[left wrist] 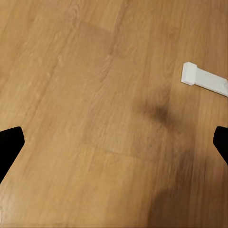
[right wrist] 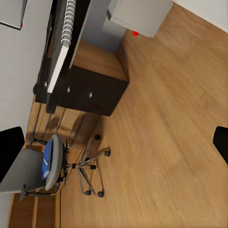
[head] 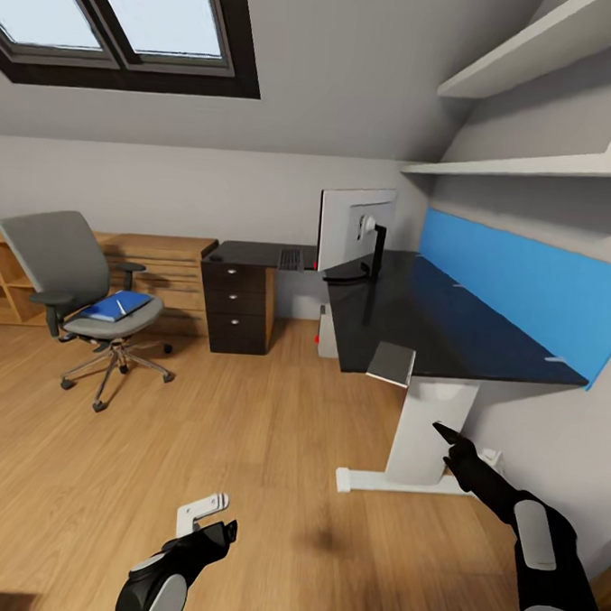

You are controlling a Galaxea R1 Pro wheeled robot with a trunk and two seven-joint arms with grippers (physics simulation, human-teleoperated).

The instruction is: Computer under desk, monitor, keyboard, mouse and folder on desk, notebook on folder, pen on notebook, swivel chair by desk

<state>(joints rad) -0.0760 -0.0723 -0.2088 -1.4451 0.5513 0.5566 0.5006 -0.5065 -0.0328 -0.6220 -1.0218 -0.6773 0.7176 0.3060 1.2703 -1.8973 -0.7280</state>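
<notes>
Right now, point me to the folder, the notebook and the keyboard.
folder (head: 116, 306): head view, middle of its blue cover, on the chair seat.
notebook (head: 391, 362): head view, its grey cover, at the desk's near edge.
keyboard (head: 290, 258): head view, its black keys, left of the monitor.

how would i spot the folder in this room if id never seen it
Look left of the black desk to the grey swivel chair on the wooden floor. The folder lies flat on its seat, bright blue against grey upholstery, with a thin white pen on top; the other blue thing is the wall panel.
</notes>
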